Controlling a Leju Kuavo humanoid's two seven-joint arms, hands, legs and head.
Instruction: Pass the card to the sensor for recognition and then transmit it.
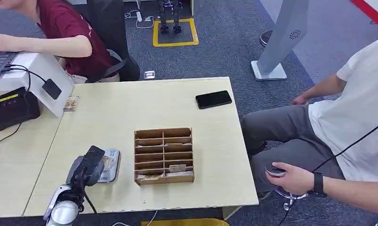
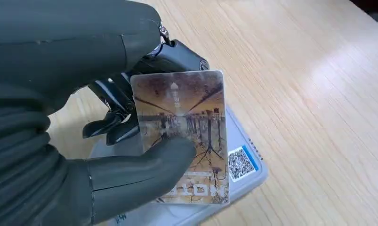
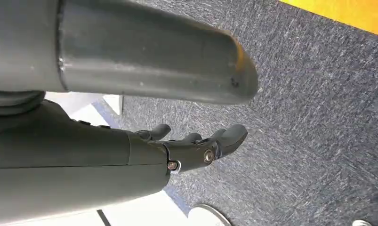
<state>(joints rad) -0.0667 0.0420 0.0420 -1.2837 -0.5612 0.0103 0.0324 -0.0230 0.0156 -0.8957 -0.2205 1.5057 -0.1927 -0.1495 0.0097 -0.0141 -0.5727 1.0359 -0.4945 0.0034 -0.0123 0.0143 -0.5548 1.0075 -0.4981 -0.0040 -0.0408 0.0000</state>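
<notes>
Left hand (image 2: pixel 83 141) pinches the card (image 2: pixel 182 136) just above the grey sensor (image 2: pixel 248 176); right hand (image 3: pixel 191 146) hangs empty, fingers apart.

— What have you got there?
— My left hand (image 2: pixel 78 117) holds a card (image 2: pixel 182 136), its printed face showing brownish tree shapes. My thumb (image 2: pixel 144 172) presses on that face and my dark fingers (image 2: pixel 111 125) sit behind it.
— And underneath?
— A flat grey sensor (image 2: pixel 245 176) with a QR code sticker (image 2: pixel 241 162), lying on the pale wooden tabletop (image 2: pixel 309 94). The card is over it; I cannot tell whether they touch.
</notes>
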